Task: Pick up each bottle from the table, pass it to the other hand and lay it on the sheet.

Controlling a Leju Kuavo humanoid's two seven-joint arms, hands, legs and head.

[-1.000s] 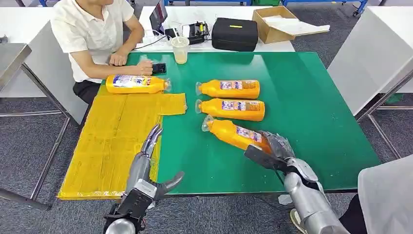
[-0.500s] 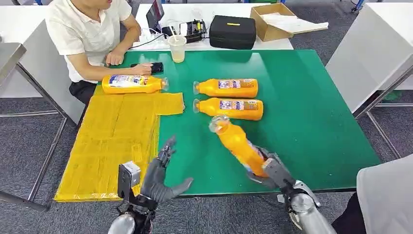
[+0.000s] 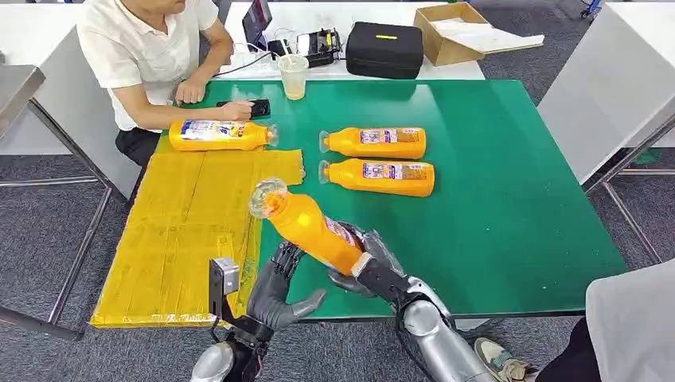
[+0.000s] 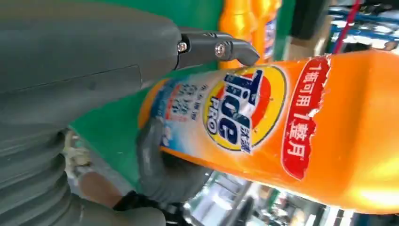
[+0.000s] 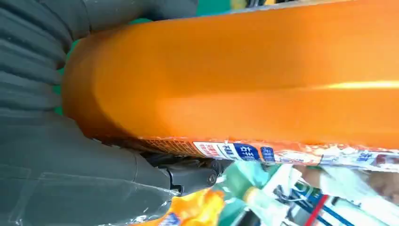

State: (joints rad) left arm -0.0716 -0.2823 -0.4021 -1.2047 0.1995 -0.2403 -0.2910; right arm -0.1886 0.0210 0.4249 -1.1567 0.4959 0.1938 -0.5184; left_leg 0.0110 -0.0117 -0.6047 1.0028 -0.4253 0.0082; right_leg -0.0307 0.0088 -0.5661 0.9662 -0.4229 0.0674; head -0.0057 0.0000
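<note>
At the near edge of the green worktop [image 3: 509, 191] the right hand [image 3: 368, 267] grips the base of an orange Tide detergent bottle [image 3: 306, 225], held off the surface and tilted, its clear cap pointing up toward the yellow sheet [image 3: 183, 231]. Just beside it the left hand [image 3: 275, 288] has its fingers spread beneath the bottle's upper part; the left wrist view shows a thumb tip against the label, but whether it grips I cannot tell. The sheet covers the worktop's left side. Toward the middle two more orange bottles [image 3: 374, 142] [image 3: 378, 177] lie side by side. Another bottle [image 3: 220, 135] lies on the sheet's far end, close to a seated person [image 3: 151, 56]. A plastic cup [image 3: 294, 77] stands at the far edge
</note>
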